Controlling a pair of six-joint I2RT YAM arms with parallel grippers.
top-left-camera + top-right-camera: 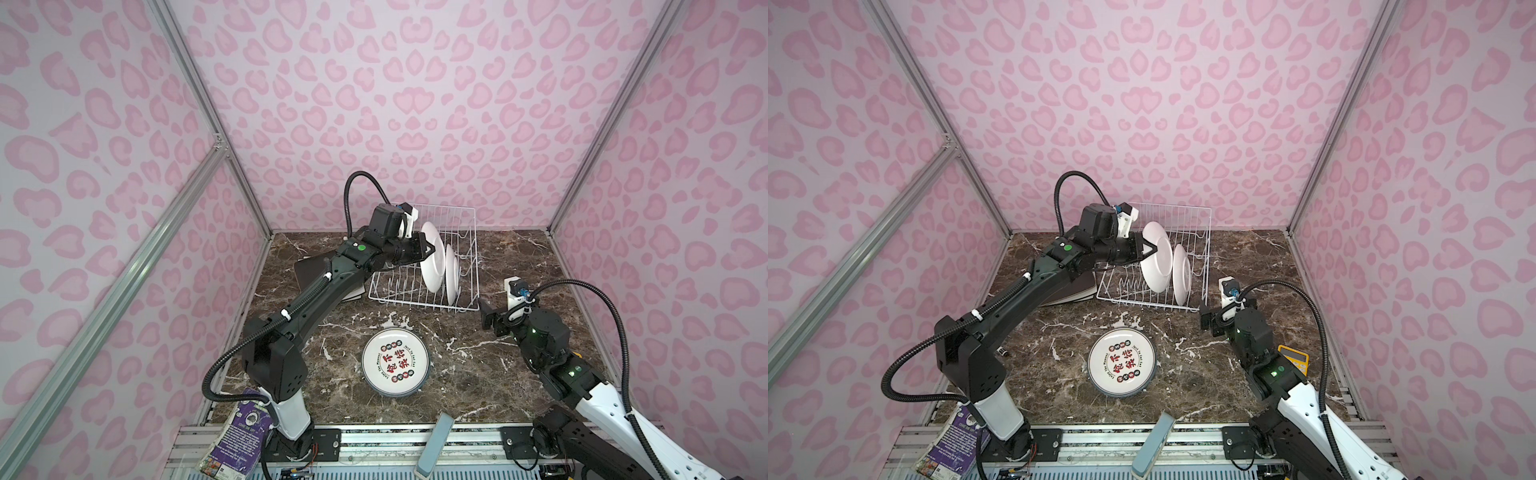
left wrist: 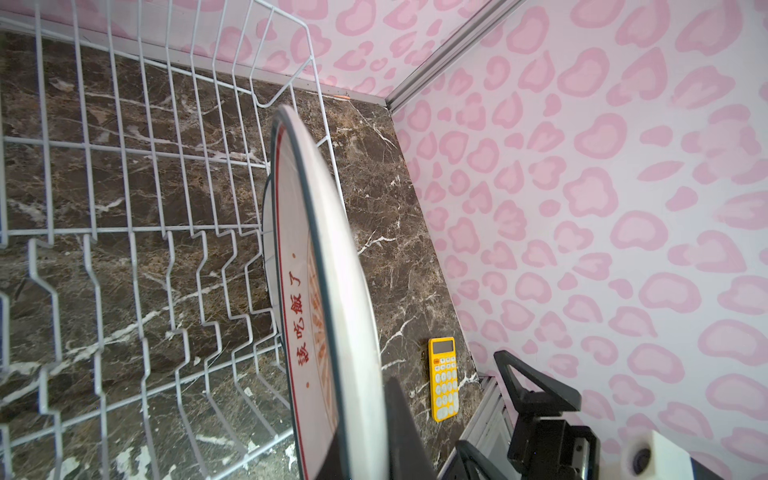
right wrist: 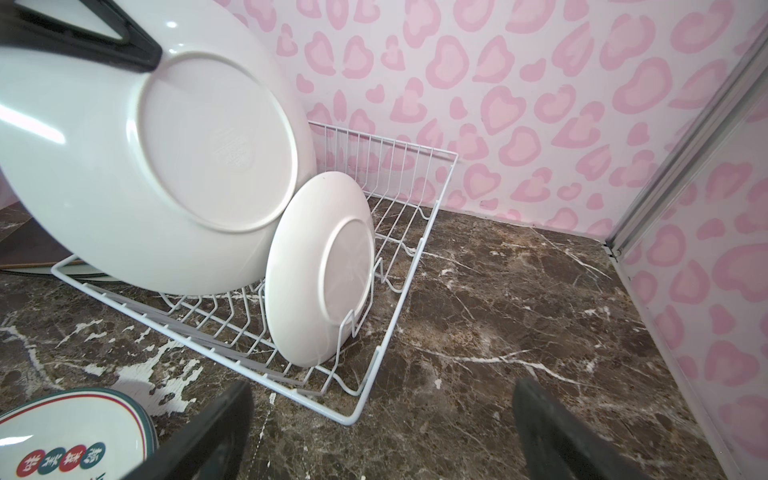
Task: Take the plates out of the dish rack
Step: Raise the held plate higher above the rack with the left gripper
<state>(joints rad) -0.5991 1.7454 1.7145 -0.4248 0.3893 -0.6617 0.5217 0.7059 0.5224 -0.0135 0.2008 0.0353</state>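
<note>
left gripper [image 1: 430, 248]: fingers clamped on the upper rim of a round white plate; one finger [image 3: 83, 37] presses its plain back.
held plate [image 1: 432, 268]: on edge and tilted, hanging down from the fingers into the rack; grey-blue rim and red Chinese characters show in the left wrist view [image 2: 299, 332]. I cannot tell whether its lower edge rests on the wires.
second plate [image 3: 320, 270]: smaller, round, white, upright between prongs, just beyond the held plate on the side away from the left fingers.
dish rack [image 1: 465, 232]: white wire, around both plates, below the left fingers.
square plates [image 1: 309, 270]: a dark one on a pale one, flat beside the rack, behind the left fingers under that arm.
right gripper [image 1: 489, 318]: fingers spread wide, holding nothing, just off the rack's near corner.
printed plate [image 1: 395, 362]: flat, face up on the marble table top [image 1: 519, 266], near the right fingers.
calculator [image 2: 444, 378]: yellow, partly hidden under the right arm.
</note>
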